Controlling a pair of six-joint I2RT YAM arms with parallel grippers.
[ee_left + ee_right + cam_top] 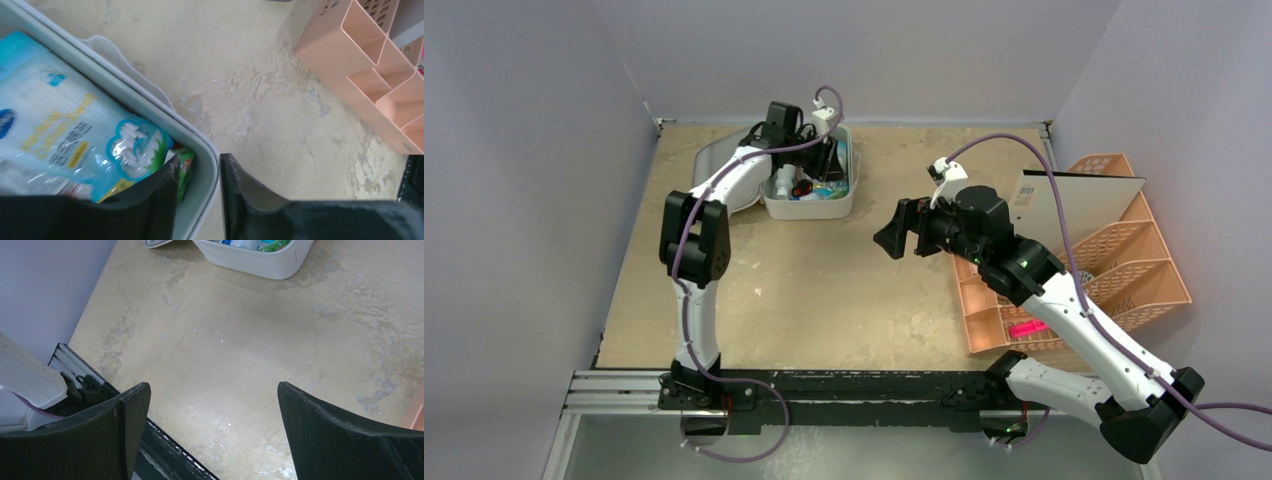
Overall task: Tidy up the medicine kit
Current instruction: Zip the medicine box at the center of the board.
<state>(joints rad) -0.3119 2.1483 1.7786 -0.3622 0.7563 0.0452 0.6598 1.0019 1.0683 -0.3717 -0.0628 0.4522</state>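
Medicine kit (809,210) (204,185) (260,262): open, tray upward, at the far part of the surface (824,300), a little left of its middle.
Kit lid (719,165): folded back flat on the side of the kit away from the organizer, reaching toward the far left corner.
Kit contents: a blue-and-white cotton swab packet (75,125) lies along the tray; a small green packet (184,165) is tucked into the kit's corner.
Left jaws (822,160) (198,172): set a narrow gap apart in the air above the kit; a sliver of the green packet shows between the fingers.
Room beside the kit: bare surface runs from the kit's near wall to the black rail (824,385) at the front edge, and from the kit's outer side across to the organizer.
Edges behind the kit: the back wall stands near the kit's far side, and the left wall lies beyond the lid.
Right jaws (902,228) (214,390): spread wide with nothing between them, held above bare surface, apart from the kit on its organizer side and nearer the front edge.
Peach lattice organizer (1114,270) (370,75): well apart from the kit, at the surface's right edge, with a white board (1074,205) standing in it.
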